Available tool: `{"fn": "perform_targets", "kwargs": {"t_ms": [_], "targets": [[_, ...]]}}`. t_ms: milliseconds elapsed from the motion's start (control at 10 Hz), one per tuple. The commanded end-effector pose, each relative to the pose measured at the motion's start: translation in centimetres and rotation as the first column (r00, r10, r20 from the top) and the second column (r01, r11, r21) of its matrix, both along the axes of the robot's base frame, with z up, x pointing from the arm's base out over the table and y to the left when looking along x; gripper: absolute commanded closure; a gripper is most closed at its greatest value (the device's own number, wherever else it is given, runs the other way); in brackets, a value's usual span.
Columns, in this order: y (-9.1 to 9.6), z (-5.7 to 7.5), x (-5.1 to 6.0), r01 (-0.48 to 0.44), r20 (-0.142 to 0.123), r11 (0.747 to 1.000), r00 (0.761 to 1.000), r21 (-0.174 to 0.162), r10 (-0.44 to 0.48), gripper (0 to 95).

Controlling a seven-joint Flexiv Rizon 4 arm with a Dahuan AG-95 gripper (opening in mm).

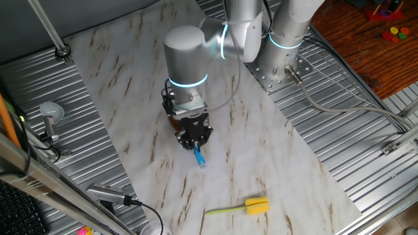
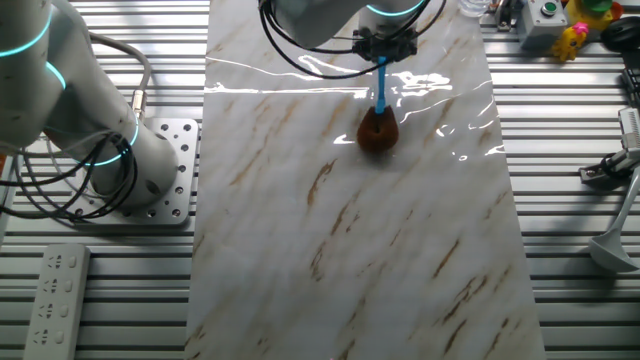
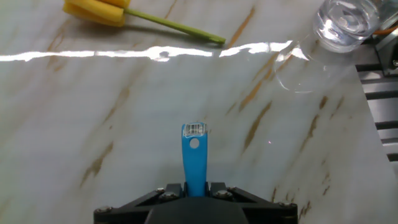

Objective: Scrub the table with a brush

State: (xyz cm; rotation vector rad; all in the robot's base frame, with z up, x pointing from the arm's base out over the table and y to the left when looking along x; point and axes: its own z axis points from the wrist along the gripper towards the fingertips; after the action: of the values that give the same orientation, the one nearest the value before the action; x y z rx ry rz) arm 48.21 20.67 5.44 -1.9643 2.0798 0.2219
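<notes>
The table is a white marble-patterned sheet with brown streaks. My gripper is shut on the light-blue handle of the brush. In the other fixed view the handle slopes down to the round brown bristle head, which rests on the table. The head is hidden under the hand in the first fixed view and out of sight in the hand view.
A yellow tulip with a thin yellow-green stem lies on the sheet near its front edge. A clear glass stands at the sheet's corner. Ribbed grey metal surrounds the sheet. The arm base sits beside it.
</notes>
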Motion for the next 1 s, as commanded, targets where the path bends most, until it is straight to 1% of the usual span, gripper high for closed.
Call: {"fn": "perform_targets", "kwargs": {"t_ms": [100, 200, 500, 700, 800, 1000], "targets": [[-1.0, 0.2, -0.2, -0.024, 0.000, 1.000, 1.000, -0.002, 0.024, 95.0], [-1.9, 0.2, -0.3, -0.041, 0.004, 0.999, 0.999, -0.004, 0.041, 95.0], [-3.5, 0.4, -0.6, -0.068, 0.009, 0.998, 0.998, -0.012, 0.068, 95.0], [-4.7, 0.5, -1.4, -0.079, 0.012, 0.997, 0.997, -0.022, 0.080, 95.0], [-5.1, 0.4, -1.9, -0.075, 0.011, 0.997, 0.997, -0.025, 0.076, 95.0], [-5.2, 0.3, -2.1, -0.072, 0.011, 0.997, 0.997, -0.023, 0.072, 95.0]]}}
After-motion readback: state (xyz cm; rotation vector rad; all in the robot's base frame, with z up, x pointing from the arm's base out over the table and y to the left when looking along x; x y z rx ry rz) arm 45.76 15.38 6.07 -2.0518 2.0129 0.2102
